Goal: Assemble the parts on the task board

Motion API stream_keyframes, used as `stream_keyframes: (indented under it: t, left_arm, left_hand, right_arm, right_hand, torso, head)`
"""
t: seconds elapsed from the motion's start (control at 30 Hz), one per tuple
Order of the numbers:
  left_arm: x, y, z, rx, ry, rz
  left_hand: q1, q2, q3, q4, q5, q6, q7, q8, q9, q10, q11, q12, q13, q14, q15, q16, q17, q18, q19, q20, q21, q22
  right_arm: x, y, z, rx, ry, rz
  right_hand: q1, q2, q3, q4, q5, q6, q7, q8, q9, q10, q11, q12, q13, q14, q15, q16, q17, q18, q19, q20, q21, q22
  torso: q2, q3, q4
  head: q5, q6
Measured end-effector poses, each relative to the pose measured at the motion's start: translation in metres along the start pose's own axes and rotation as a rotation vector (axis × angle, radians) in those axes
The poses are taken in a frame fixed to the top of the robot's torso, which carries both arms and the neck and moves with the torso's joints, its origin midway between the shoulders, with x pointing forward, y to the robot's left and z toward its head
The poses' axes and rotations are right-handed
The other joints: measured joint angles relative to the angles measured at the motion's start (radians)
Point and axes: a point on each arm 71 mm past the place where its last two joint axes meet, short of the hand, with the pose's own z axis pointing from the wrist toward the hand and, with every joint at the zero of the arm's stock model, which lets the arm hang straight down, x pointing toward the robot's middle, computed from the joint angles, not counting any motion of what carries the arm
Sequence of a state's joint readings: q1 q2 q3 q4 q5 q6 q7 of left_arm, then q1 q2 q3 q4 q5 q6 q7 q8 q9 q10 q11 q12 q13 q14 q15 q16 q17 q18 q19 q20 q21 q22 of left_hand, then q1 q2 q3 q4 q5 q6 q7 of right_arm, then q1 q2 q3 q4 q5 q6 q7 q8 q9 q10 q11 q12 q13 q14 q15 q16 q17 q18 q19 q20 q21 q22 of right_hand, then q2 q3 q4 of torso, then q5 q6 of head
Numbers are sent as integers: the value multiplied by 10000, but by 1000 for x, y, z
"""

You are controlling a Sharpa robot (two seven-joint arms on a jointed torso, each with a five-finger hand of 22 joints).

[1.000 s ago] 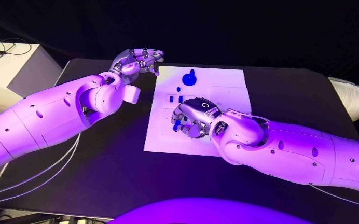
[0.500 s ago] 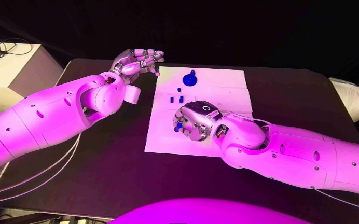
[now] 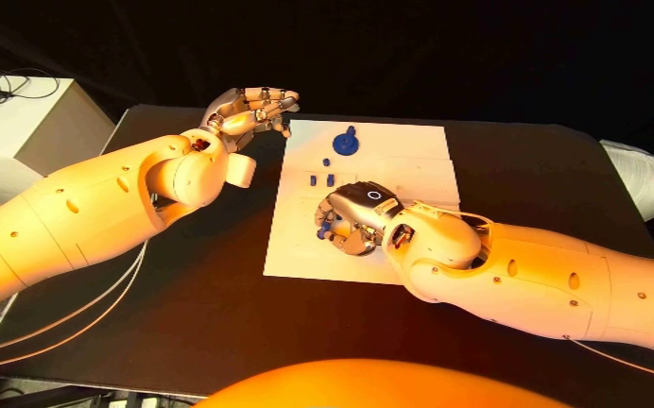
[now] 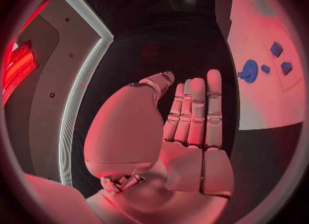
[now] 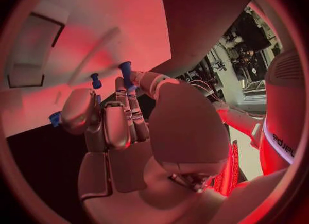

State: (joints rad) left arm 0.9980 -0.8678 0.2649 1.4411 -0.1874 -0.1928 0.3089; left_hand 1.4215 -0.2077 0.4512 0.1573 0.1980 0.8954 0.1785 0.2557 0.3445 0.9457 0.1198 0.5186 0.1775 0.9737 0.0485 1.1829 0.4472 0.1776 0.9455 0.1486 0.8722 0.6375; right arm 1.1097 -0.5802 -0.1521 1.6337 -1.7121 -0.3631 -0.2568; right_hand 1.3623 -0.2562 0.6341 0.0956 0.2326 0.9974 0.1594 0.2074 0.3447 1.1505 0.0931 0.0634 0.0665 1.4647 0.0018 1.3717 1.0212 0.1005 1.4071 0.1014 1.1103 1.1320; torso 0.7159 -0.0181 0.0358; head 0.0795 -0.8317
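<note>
On the white task board (image 3: 357,202) in the middle of the black worktop (image 3: 178,295), the head view shows the right hand (image 3: 352,217) lying low over the board's near half, its fingers curled down around small blue parts (image 3: 323,229) that peek out at its left side. Two more small blue pieces (image 3: 321,180) stand just beyond it, and the round blue part (image 3: 346,144) sits farther off near the board's far edge. The left hand (image 3: 252,112) is raised just off the board's far left corner, fingers loosely bent and holding nothing.

In the left wrist view, the left hand (image 4: 187,126) has its fingers straight and side by side, empty, with the board (image 4: 257,54) and the round blue part (image 4: 249,72) well apart to one side of it.

In the right wrist view, the right hand (image 5: 122,126) curls over the board (image 5: 84,33), and a blue peg (image 5: 126,73) stands up right at its fingertips (image 5: 123,89), its long axis roughly in line with the fingers; a smaller blue piece (image 5: 95,80) stands just beside. Whether the peg is actually pinched cannot be told. The right hand is plainly the nearer one, so the coming move likely turns on this peg.
</note>
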Motion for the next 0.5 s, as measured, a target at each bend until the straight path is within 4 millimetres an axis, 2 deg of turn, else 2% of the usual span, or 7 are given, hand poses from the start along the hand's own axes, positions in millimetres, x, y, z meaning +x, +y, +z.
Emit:
stream_keyframes:
  t: [0.07,0.13,0.2,0.27,0.3,0.37,0.5]
  left_arm:
    - [0,0,0,-1,-2,1]
    - [0,0,0,-3,-3,1]
    - [0,0,0,-4,-3,1]
    - [0,0,0,-5,-3,1]
    - [0,0,0,-6,-3,1]
    - [0,0,0,-7,-4,1]
    - [0,0,0,-10,-5,1]
  left_hand:
    - [0,0,0,0,0,0,0,0,0,0,0,0,0,0,0,0,0,0,0,0,0,0]
    - [0,0,0,0,0,0,0,0,0,0,0,0,0,0,0,0,0,0,0,0,0,0]
    - [0,0,0,0,0,0,0,0,0,0,0,0,0,0,0,0,0,1,0,0,0,0]
    - [0,0,0,0,0,0,0,0,0,0,0,0,0,0,0,0,0,1,0,0,0,0]
    - [0,0,0,0,0,0,0,0,0,0,0,0,0,0,0,0,0,1,-1,-1,0,0]
    - [0,0,0,0,0,0,0,0,1,0,0,0,0,0,0,0,0,1,0,0,0,0]
    - [0,0,0,0,0,0,0,0,1,0,0,0,1,0,0,0,0,0,0,-1,0,1]
  right_arm:
    - [4,-1,0,28,211,-39]
    - [6,-1,0,29,344,-61]
    - [6,0,0,26,402,-76]
    - [6,0,0,22,445,-87]
    - [7,0,0,21,459,-91]
    - [7,0,0,17,466,-92]
    - [7,0,0,8,462,-89]
  right_hand:
    - [-152,-153,-270,6,75,-223,-33,-157,-54,-335,43,0,-22,-39,39,-89,-190,-1,-115,42,-275,-233]
    - [-191,-192,-568,-7,75,-339,-70,-245,-87,-546,49,0,-22,-36,36,-135,-313,-1,-185,46,-489,-404]
    - [-187,-189,-866,-18,75,-370,-96,-320,-116,-703,63,0,-22,-72,72,-159,-407,-2,-201,62,-650,-535]
    - [-184,-185,-1430,-8,75,-562,-71,-462,-185,-890,74,0,-22,-108,108,-221,-535,-1,-255,46,-857,-690]
    - [-129,-131,-1542,-2,75,-579,-60,-493,-202,-900,81,0,-22,-108,108,-221,-576,-1,-271,62,-911,-727]
    - [-78,-80,-1694,13,75,-579,-60,-493,-219,-900,81,41,-22,-108,108,-262,-665,151,-271,62,-1016,-819]
    - [-28,-30,-1871,53,75,-620,-20,-544,-238,-937,117,41,-21,-108,107,-299,-737,153,-270,62,-1081,-879]
  torso:
    - [0,0,1]
    - [-3,0,1]
    - [-4,0,0]
    - [-8,0,-1]
    - [-8,0,-2]
    - [-8,0,-3]
    - [-7,1,-2]
  head:
    - [0,-5]
    - [1,-7]
    - [2,-8]
    - [5,-12]
    - [6,-12]
    - [6,-12]
    - [2,-7]
